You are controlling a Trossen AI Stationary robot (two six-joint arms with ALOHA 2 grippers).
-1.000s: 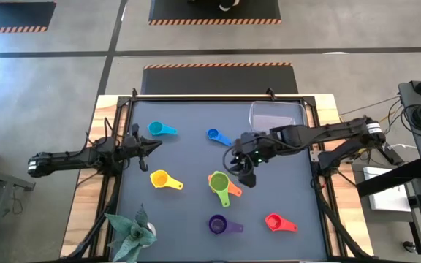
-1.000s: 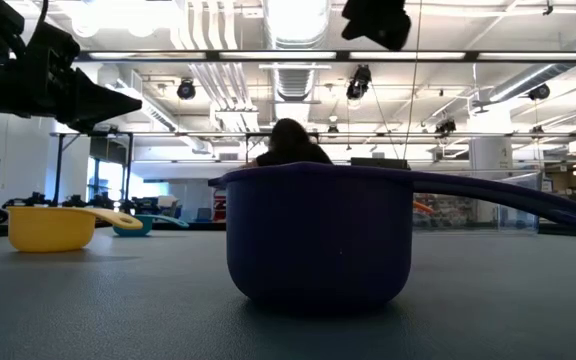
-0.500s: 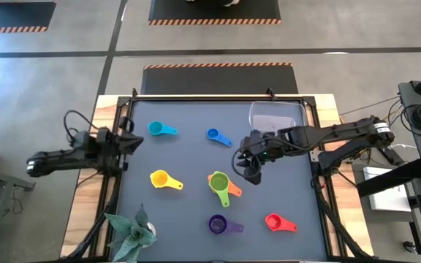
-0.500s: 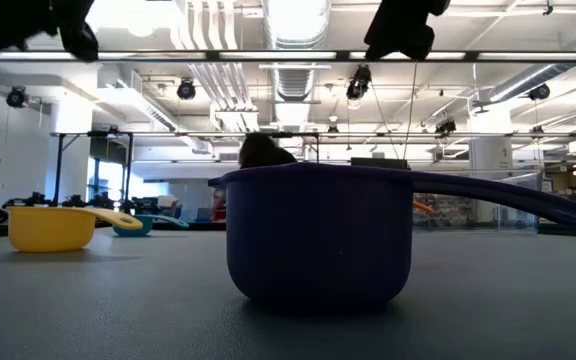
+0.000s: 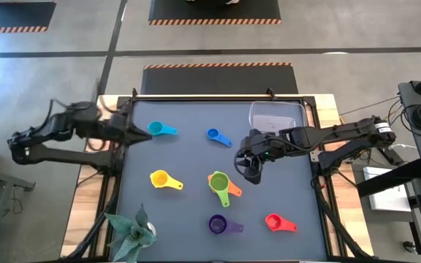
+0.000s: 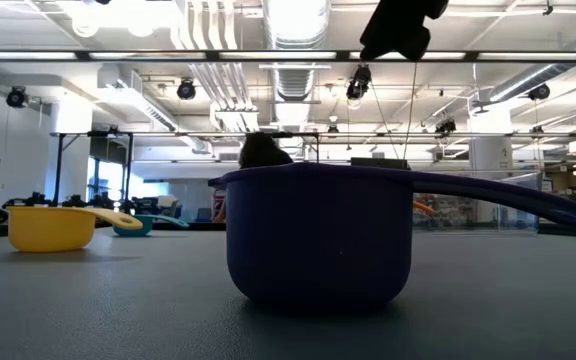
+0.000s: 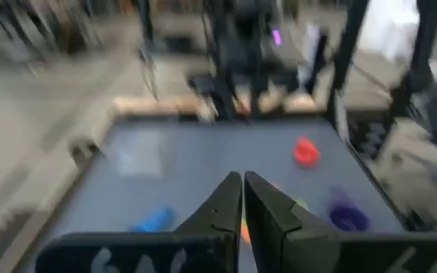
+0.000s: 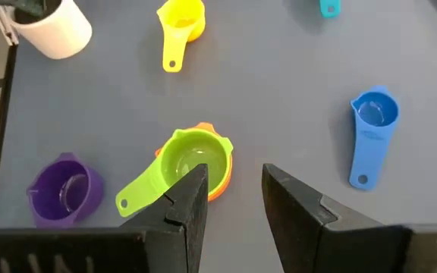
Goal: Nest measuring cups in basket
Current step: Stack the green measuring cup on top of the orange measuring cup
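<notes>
High view, cups: seven colours lie loose on the grey mat (image 5: pixel 196 153): teal cup (image 5: pixel 157 128), blue cup (image 5: pixel 215 135), yellow cup (image 5: pixel 161 179), purple cup (image 5: pixel 218 223), red cup (image 5: pixel 274 221), and the green cup (image 5: pixel 218 181) sitting inside an orange cup (image 5: pixel 232 191).
High view, basket: clear basket (image 5: pixel 275 115) at the far right of the mat, apparently holding no cup; its walls are hard to trace.
High view, grippers: right gripper (image 5: pixel 248 169) hangs just beside the green-orange pair, between it and the basket. Left gripper (image 5: pixel 139 134) sits at the mat's left edge near the teal cup, blurred.
Low view, purple cup: the purple cup (image 6: pixel 318 235) stands large in the middle, with mat open to view on both sides; the yellow cup (image 6: pixel 53 227) and a sliver of teal show to one side.
Left wrist view, jaws: left gripper (image 7: pixel 243 199) has its fingers pressed together, holding nothing; the picture is smeared and the cups are only colour blots.
Right wrist view, jaws: right gripper (image 8: pixel 234 199) stands partly apart and empty, over the green cup (image 8: pixel 196 161).
Handling, judged: the cups look light, rigid and smooth, likely to skid or tip; the flat handle or one rim wall seems the surest hold.
Hidden: most of the orange cup (image 8: pixel 220 171) lies under the green one.
</notes>
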